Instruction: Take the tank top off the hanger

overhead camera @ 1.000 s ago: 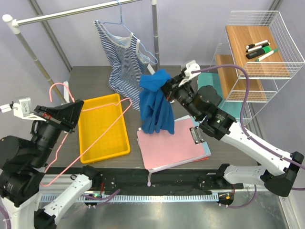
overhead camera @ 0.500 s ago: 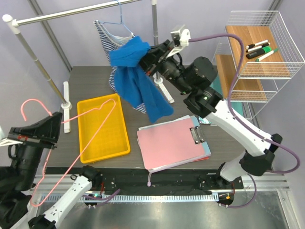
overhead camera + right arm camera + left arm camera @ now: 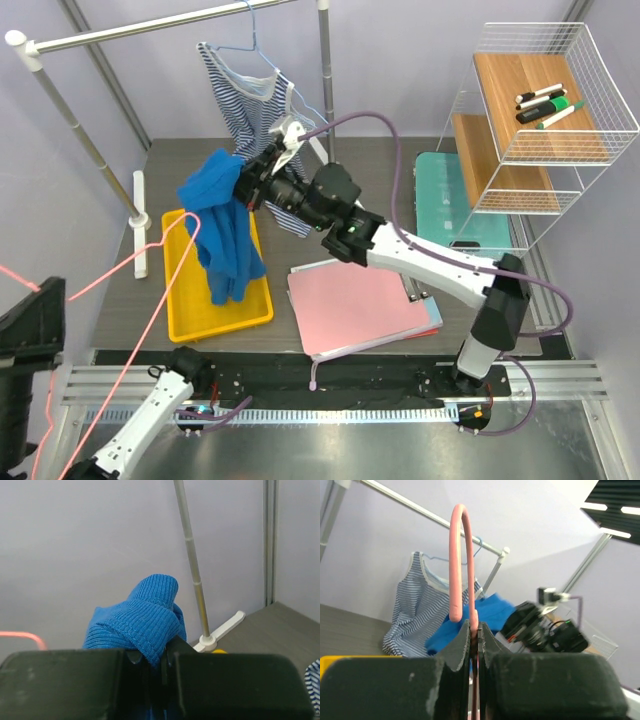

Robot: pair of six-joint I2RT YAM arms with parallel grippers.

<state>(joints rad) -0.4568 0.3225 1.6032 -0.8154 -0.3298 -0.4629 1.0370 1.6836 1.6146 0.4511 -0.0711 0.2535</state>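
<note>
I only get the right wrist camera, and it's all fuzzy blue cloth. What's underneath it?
Observer: From the top camera, the blue tank top dangles from the right end effector, right above the yellow tray.
Operator: I see a tiny pink bit. What is that?
Observer: That's the pink hanger. The left end effector is shut on it just below its hook.
Operator: Are there any other clothes?
Observer: Yes, a striped tank top hangs up at the rail, behind your arm.
</note>
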